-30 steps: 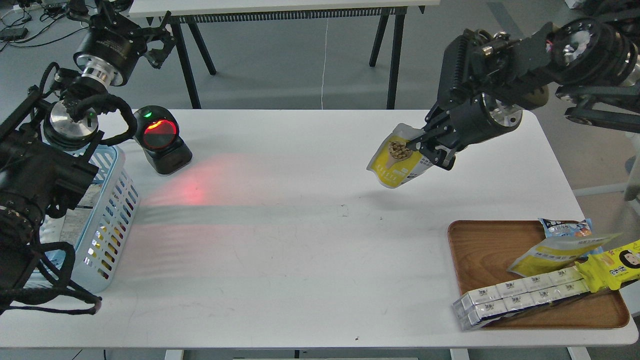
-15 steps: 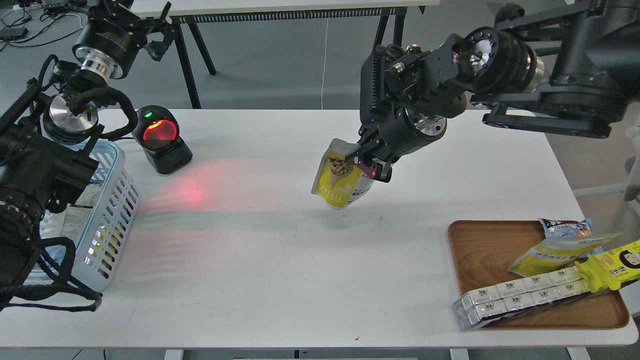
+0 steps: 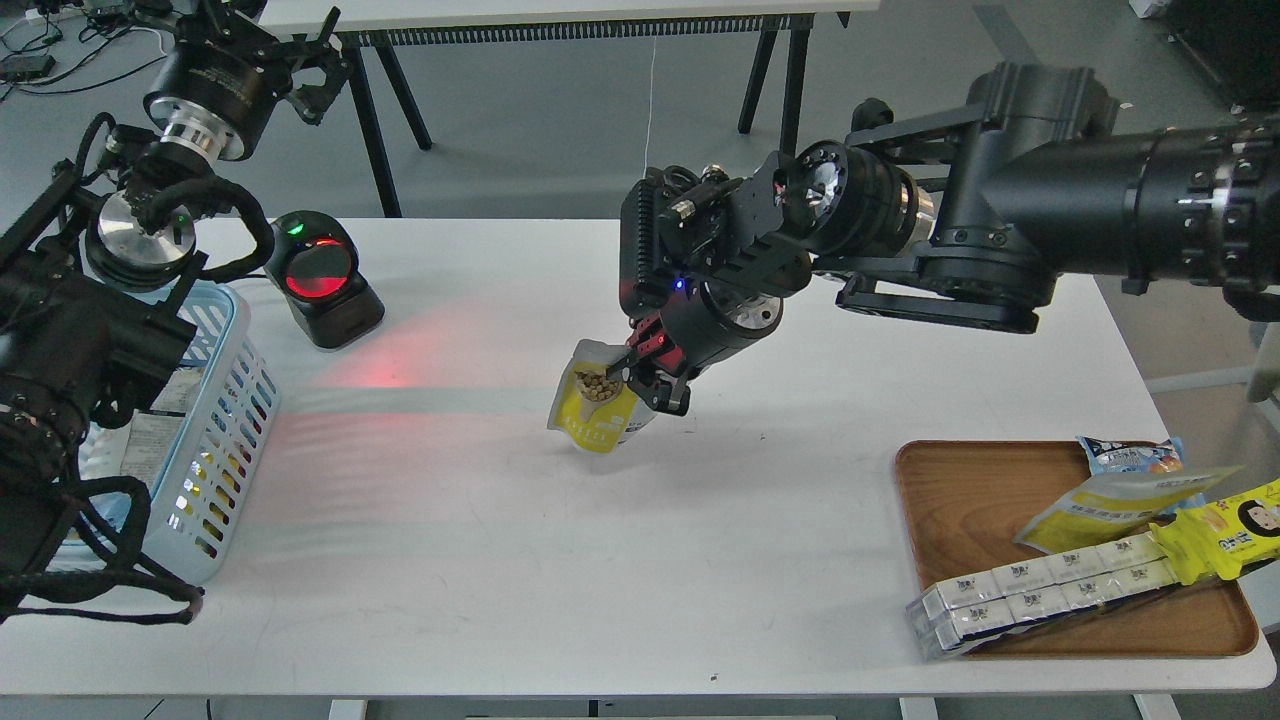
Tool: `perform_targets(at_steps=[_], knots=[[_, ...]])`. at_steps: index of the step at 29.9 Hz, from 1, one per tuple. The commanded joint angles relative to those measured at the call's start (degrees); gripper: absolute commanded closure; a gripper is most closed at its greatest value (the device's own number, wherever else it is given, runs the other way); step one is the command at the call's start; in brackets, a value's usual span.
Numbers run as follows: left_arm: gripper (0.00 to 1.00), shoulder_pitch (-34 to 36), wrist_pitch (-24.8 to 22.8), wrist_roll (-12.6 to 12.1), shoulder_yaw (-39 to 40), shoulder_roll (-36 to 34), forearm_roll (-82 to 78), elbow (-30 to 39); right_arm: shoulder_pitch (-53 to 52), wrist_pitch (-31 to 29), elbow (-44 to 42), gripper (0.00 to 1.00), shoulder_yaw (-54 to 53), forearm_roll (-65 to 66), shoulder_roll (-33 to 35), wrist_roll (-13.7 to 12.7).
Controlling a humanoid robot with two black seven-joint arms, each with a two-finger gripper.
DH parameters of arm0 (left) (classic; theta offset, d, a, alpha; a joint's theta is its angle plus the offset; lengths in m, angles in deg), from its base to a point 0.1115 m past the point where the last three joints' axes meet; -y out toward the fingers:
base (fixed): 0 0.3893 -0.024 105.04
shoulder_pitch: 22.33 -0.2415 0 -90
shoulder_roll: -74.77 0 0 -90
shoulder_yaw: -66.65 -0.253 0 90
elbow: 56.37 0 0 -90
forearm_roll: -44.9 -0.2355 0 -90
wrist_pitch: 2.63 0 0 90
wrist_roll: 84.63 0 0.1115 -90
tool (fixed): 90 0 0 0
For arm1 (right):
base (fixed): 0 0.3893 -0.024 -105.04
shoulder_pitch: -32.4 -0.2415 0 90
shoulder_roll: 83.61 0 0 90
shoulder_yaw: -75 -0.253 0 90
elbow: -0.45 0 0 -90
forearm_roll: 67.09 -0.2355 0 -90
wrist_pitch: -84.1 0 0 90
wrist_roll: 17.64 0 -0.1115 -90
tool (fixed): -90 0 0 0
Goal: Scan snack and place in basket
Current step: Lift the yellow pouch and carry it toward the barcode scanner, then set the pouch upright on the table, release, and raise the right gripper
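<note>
The snack is a small yellow and white pouch with a picture of tan nuts. My right gripper is shut on its upper right edge and holds it just above the middle of the white table, its front turned towards me. The light blue slotted basket stands at the table's left edge, partly hidden by my left arm, with packets inside. My left gripper is raised beyond the table's far left corner, well behind the basket. Its fingers are too dark to tell apart.
A black barcode scanner with a red glowing window stands at the back left and casts red light on the table. A brown wooden tray at the front right holds a long white box pack, a flat yellow pouch and other packets.
My right arm has swung left and down across the table with the snack, from the right side to the middle, closer to the scanner. The left arm has barely moved.
</note>
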Motion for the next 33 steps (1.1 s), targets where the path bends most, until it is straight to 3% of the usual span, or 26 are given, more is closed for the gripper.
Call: perform_targets(at_steps=[1, 14, 23, 25, 29, 33], knots=[[0.0, -0.01, 0.0, -0.01, 0.0, -0.01, -0.02, -0.03, 1.1, -0.08, -1.24, 1.0, -0.02, 0.0, -1.57, 0.0], [0.0, -0.27, 0.0, -0.09, 0.0, -0.28, 0.07, -0.03, 1.55, -0.26, -2.65, 0.97, 0.16, 0.09, -3.07, 0.0], [0.0, -0.1, 0.0, -0.18, 0.0, -0.36, -0.02, 0.15, 1.2, -0.26, -2.56, 0.84, -0.01, 0.0, -3.07, 0.0], [0.0, -0.1, 0.0, -0.27, 0.0, -0.45, -0.02, 0.15, 0.67, -0.26, -2.47, 0.78, -0.63, -0.18, -3.07, 0.0], [0.0, -0.01, 0.0, -0.53, 0.0, -1.06, -0.02, 0.15, -1.08, -0.35, -1.51, 0.55, -5.45, -1.05, 0.08, 0.0], [0.0, 0.26, 0.0, -0.71, 0.0, -1.68, -0.02, 0.24, -1.62, -0.7, 1.91, 0.44, -9.23, -3.42, 6.05, 0.0]])
